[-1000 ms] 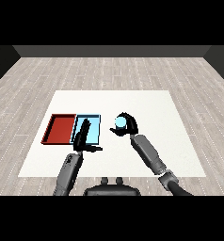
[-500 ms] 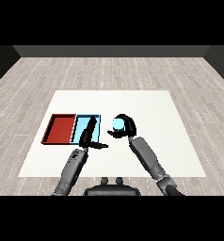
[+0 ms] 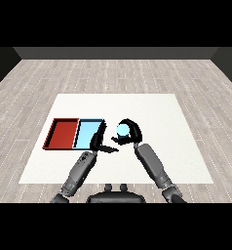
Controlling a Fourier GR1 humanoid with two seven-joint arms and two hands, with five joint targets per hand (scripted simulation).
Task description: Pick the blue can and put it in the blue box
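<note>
The right hand (image 3: pixel 129 131) – curled round the blue can (image 3: pixel 122 130) – has moved closer to the blue tray (image 3: pixel 88 133); left hand (image 3: pixel 99 142) relaxed open.

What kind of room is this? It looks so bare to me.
Probably a plain test space for a sorting exercise rather than a home or shop. A white table stands on a grey plank floor, bearing only a red tray, a light blue tray and a blue can in the right hand.
</note>
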